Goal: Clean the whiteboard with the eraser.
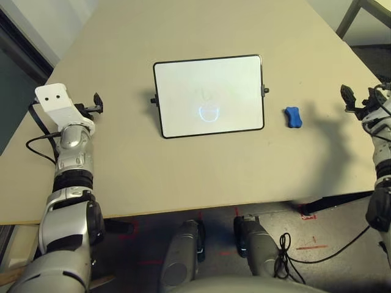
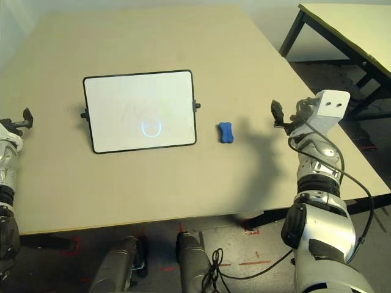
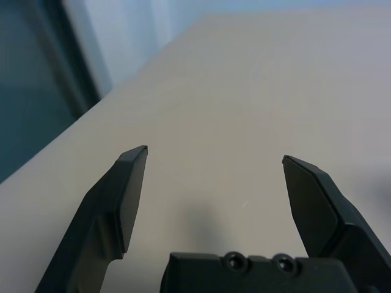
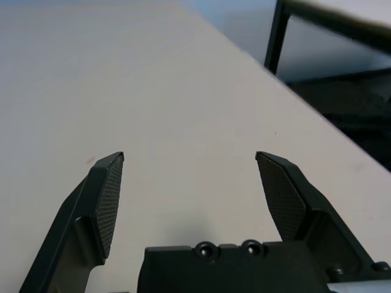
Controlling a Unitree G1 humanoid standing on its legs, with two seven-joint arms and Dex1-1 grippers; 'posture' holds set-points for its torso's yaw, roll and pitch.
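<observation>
Left eye view: beige table (image 1: 183, 183) (second table (image 2: 348, 24) beyond)

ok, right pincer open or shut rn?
Open. The right pincer has its two black fingers spread wide with only bare table between them, nothing held; the eraser lies apart.

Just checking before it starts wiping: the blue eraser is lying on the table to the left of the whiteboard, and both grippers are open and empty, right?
Not quite. The eraser lies on the table to the right of the whiteboard, nearer the right gripper, as the left eye view shows. The rest holds: the left gripper and the right one are both open and empty.
</observation>
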